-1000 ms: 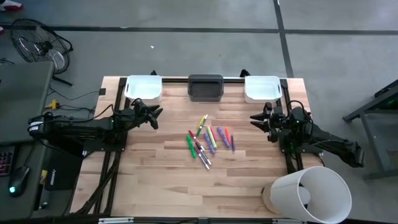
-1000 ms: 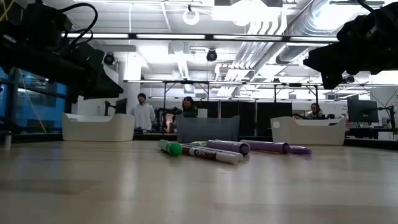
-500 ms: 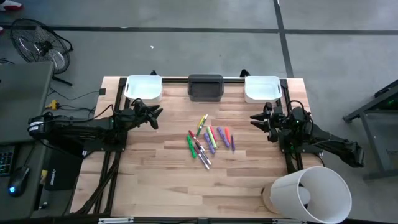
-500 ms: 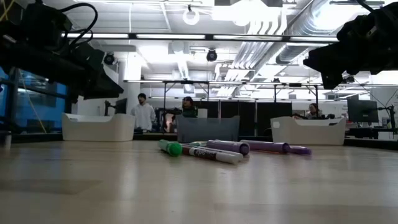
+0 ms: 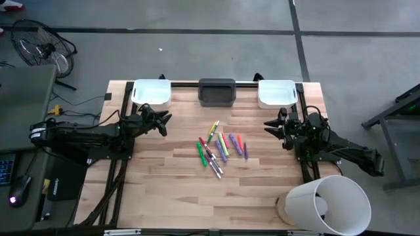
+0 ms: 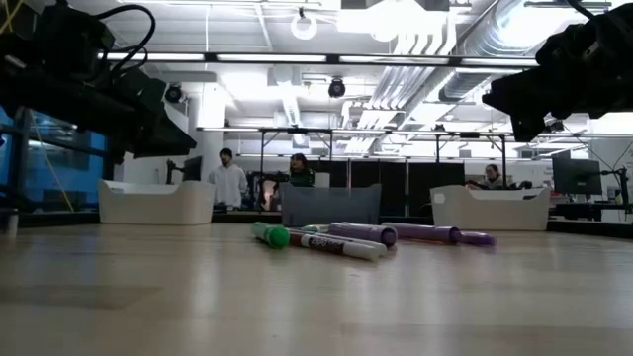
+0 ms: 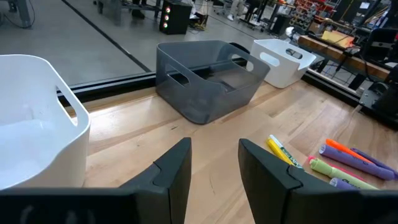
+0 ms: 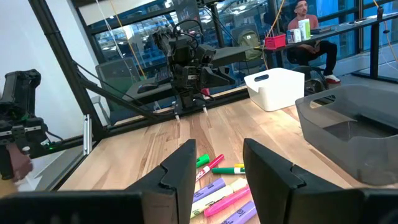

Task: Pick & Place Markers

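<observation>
Several markers (image 5: 220, 147) in green, purple, pink, orange and yellow lie loose in a cluster at the table's middle; they also show in the low view (image 6: 336, 237). My left gripper (image 5: 165, 122) hovers open at the table's left side, pointing toward the cluster; its fingers (image 7: 214, 163) have nothing between them. My right gripper (image 5: 268, 127) hovers open at the right side, facing the markers (image 8: 221, 186), also with nothing between its fingers.
Along the far edge stand a white bin (image 5: 151, 92) at left, a dark grey bin (image 5: 216, 92) in the middle and a white bin (image 5: 276, 93) at right. A white cylinder (image 5: 325, 203) lies at the near right corner. Bare wood surrounds the markers.
</observation>
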